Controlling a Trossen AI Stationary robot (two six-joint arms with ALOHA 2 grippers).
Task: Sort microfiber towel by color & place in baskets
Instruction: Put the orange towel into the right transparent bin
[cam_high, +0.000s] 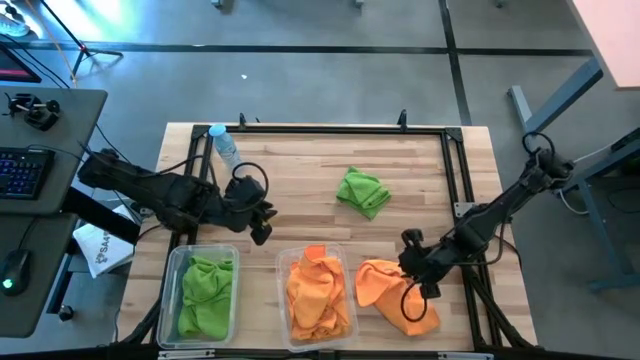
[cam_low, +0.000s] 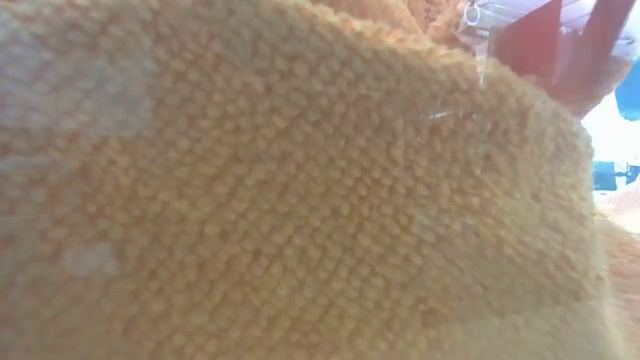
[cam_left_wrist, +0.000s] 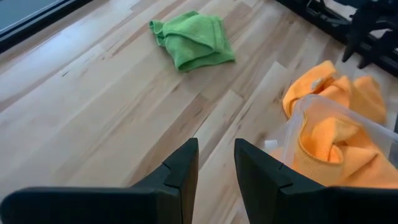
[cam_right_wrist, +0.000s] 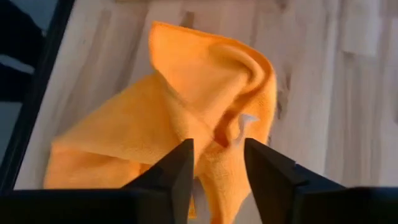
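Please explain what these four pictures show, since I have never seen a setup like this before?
This is a robot with two dark arms working at a wooden table. One picture looks straight down, one sits at table height and is filled by orange cloth pressed close to the lens, and two come from cameras on the wrists.

The left gripper hangs open and empty above the table near the basket of green cloths. The right gripper is open and empty above a loose orange cloth. The middle basket holds orange cloths. One green cloth lies loose farther back, and a water bottle rests near the corner.
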